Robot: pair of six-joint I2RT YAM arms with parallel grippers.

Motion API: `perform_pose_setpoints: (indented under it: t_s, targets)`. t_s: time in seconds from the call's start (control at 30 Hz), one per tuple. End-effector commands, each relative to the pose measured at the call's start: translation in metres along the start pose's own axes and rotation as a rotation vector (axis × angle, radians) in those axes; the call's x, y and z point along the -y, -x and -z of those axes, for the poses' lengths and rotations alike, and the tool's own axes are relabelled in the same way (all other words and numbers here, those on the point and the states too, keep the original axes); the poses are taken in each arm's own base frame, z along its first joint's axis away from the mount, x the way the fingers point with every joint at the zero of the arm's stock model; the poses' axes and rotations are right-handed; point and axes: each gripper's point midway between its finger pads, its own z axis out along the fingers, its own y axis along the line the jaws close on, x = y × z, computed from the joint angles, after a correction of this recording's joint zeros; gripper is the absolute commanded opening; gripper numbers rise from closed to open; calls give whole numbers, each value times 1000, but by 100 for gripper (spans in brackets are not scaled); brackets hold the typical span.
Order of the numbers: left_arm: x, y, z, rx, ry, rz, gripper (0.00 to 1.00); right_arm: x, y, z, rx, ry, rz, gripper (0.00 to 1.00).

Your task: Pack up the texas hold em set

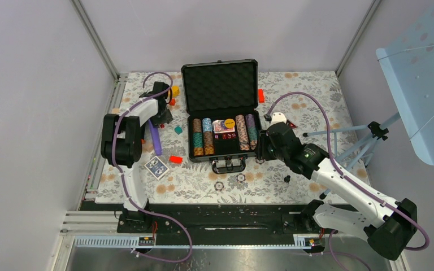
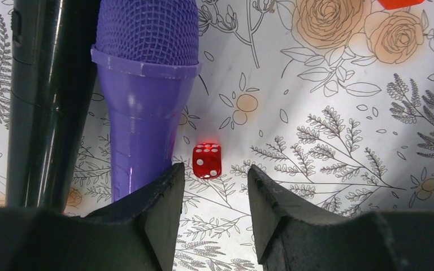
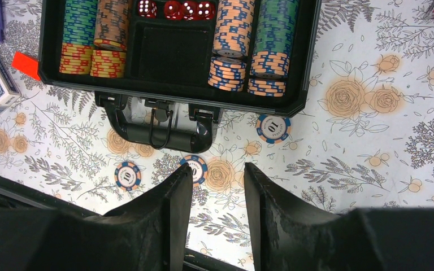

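1. Top external view: the black rectangular hard case (image 1: 220,84) lies open in the middle of the floral table (image 1: 316,96), with its foam-lined lid towards the far edge.
2. Rows of striped poker chips (image 3: 234,28) fill its tray, and three loose chips (image 3: 127,175) lie by the handle.
3. A blue card deck (image 1: 157,167) lies left of the case.
4. The right gripper (image 3: 218,169) hangs above the loose chips, jaws spread and empty.
5. The left gripper (image 2: 216,175), jaws spread, is at a small red die (image 2: 207,160) just beside a purple mesh-headed microphone (image 2: 144,84).

Foam, gloss and print
The case lid (image 1: 219,87) showed matt egg-crate foam; the handle (image 3: 157,135) shone glossy black; 1 die (image 2: 207,161) looked like translucent red plastic on the matt printed table cover (image 2: 328,186).
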Motion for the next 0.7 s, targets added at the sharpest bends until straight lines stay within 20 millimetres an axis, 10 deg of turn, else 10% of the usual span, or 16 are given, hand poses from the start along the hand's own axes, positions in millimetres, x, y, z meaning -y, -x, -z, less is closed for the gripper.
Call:
perform_pose_setpoints:
  t_s: [0.0, 0.67]
  targets:
    - [4, 17, -1, 38, 5, 14, 45, 3, 0, -1, 4, -13, -14, 46]
    - [7, 19, -9, 32, 9, 7, 24, 4, -2, -1, -4, -18, -7, 47]
